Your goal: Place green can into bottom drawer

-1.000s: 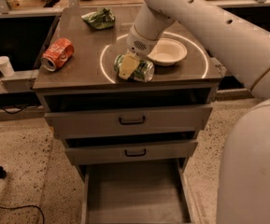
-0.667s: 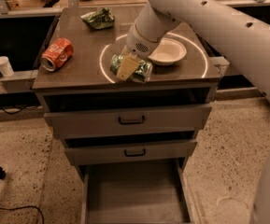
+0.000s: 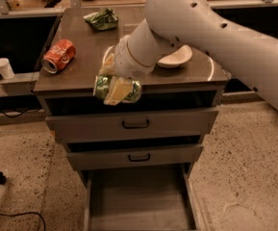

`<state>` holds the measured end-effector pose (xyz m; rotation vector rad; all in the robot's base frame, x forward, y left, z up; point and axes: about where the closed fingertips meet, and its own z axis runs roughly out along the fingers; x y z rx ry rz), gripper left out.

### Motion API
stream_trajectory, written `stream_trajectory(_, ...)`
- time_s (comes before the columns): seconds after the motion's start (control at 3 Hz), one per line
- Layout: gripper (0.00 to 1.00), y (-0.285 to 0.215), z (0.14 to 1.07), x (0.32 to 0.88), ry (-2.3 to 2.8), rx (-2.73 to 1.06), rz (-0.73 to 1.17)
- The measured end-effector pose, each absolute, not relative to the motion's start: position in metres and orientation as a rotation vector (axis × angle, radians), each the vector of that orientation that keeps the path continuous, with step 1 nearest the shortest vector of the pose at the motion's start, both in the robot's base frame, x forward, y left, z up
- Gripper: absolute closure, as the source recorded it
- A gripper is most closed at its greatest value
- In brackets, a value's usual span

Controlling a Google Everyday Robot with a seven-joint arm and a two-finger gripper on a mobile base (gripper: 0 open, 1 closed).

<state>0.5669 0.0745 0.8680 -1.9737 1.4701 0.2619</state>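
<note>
ITEM: shiny green-and-silver aluminium soda can (image 3: 101, 86) | POSITION: frame centre, off tabletop (image 3: 81, 61) front edge, long axis horizontal | HELD: gripper (image 3: 118, 91) clamped around it | TARGET: open grey metal bottom drawer (image 3: 138, 201), directly below, lower centre

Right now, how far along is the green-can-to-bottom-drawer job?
Done: the bottom drawer stands pulled open, and the green can is off the cabinet top. In hand: the gripper is shut on the can, holding it sideways in the air at the cabinet's front edge, well above the open drawer. Left: lower the can into the bottom drawer and let go.
</note>
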Motion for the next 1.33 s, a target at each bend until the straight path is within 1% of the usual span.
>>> stream_trajectory(0.33, 1.00, 0.082, 0.818, 0.537, 1.372, -2.101, 0.294)
stream_trajectory(0.67, 1.00, 0.082, 0.750, 0.508, 1.382, -2.210, 0.365)
stream_trajectory(1.0, 1.00, 0.070, 0.694, 0.490, 1.447, -2.263, 0.429)
stream_trajectory(1.33, 1.00, 0.070, 0.694, 0.490, 1.447, -2.263, 0.430)
